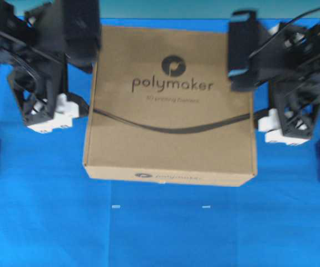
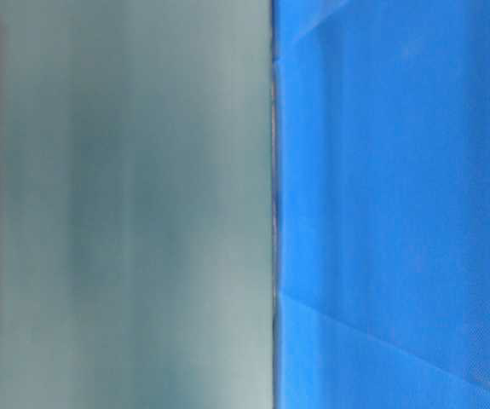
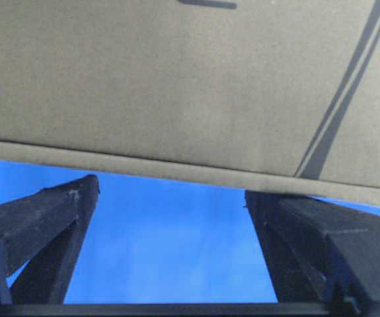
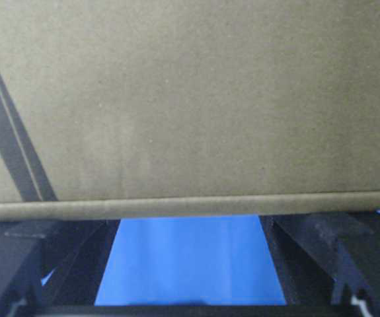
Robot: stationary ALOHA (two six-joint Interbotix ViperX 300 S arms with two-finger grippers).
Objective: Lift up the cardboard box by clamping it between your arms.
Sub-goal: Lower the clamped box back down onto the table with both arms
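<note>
While the left hand (image 3: 170, 191) stands with its fingers spread apart at the left side of the cardboard box (image 1: 171, 105), the box is held flat and roughly square above the blue counter (image 1: 160, 233), its "polymaker" logo reading upright in the overhead view. The right hand (image 4: 190, 221) is likewise spread wide at the box's right side, both wrists angled down toward the box's edges.

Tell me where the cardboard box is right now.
In the overhead view the box is held mid-frame above the blue cloth, between the left arm and right arm.
</note>
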